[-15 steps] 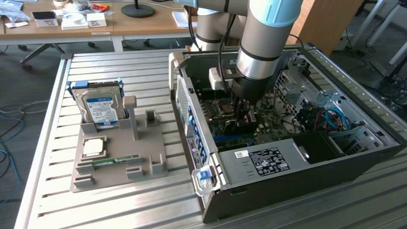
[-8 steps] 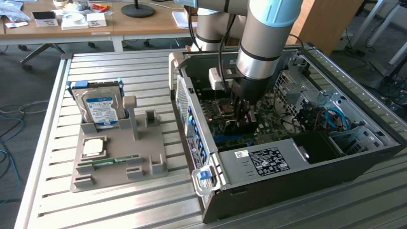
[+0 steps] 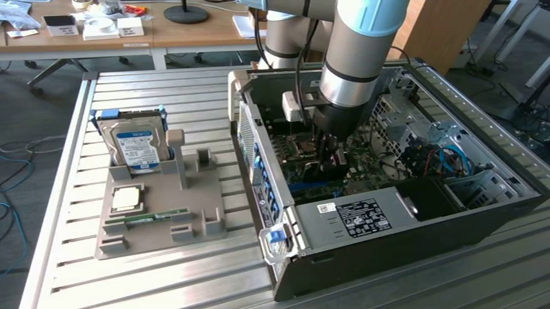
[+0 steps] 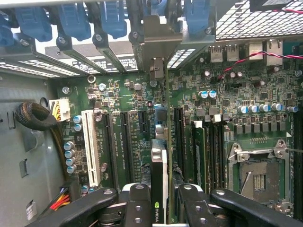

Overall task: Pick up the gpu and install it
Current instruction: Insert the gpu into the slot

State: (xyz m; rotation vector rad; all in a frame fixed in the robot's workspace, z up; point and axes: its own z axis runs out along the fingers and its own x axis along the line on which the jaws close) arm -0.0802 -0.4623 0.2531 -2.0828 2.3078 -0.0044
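Note:
The gpu [image 4: 160, 170] is seen edge-on in the wrist view: a thin green board with a black fan face carrying a logo. Its silver end bracket [image 4: 159, 35] reaches the rear slot openings of the case. My gripper [image 4: 163, 208] is shut on it, one black finger [image 4: 137, 201] on each side. The card stands upright over the motherboard [image 4: 118, 99], in line with a blue expansion slot between the other slots. In the exterior view the gripper [image 3: 331, 161] is down inside the open computer case [image 3: 413, 244], with the gpu [image 3: 333, 171] a dark shape below it.
A white slot [image 4: 90, 146], RAM slots and the CPU socket [image 4: 258, 177] flank the card. Cables [image 4: 33, 116] lie by the case wall. On the exterior view's left, a grey fixture [image 3: 198, 225] holds a hard drive [image 3: 135, 145], a CPU [image 3: 127, 198] and a RAM stick [image 3: 154, 217].

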